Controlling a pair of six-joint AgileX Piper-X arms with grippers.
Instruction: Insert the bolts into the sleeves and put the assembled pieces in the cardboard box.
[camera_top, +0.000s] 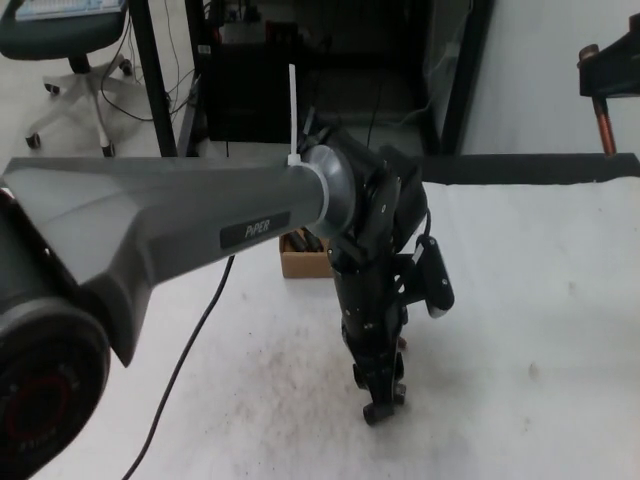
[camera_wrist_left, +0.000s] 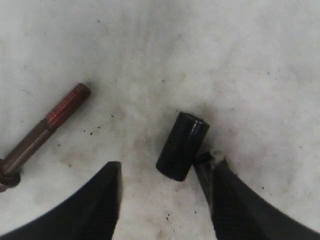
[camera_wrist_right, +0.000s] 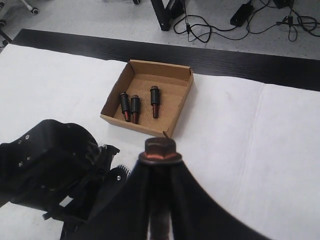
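A black sleeve (camera_wrist_left: 182, 145) lies on the white bench between the fingers of my open left gripper (camera_wrist_left: 164, 166), close to one finger (camera_wrist_left: 225, 195). A loose copper-coloured bolt (camera_wrist_left: 45, 132) lies beside it. In the high view the left gripper (camera_top: 378, 400) points down at the bench. My right gripper (camera_wrist_right: 160, 172) is shut on a bolt, its hex head (camera_wrist_right: 160, 150) sticking out past the fingers; it hangs high at the far right (camera_top: 604, 90). The cardboard box (camera_wrist_right: 180, 107) holds three assembled pieces (camera_wrist_right: 135, 107).
The left arm's wrist (camera_wrist_right: 55, 170) stands left of the right gripper, short of the box's near side. A black strip (camera_wrist_right: 240, 62) runs along the bench's far edge, and behind it are cables and frame legs on the floor. Open white bench lies right of the box.
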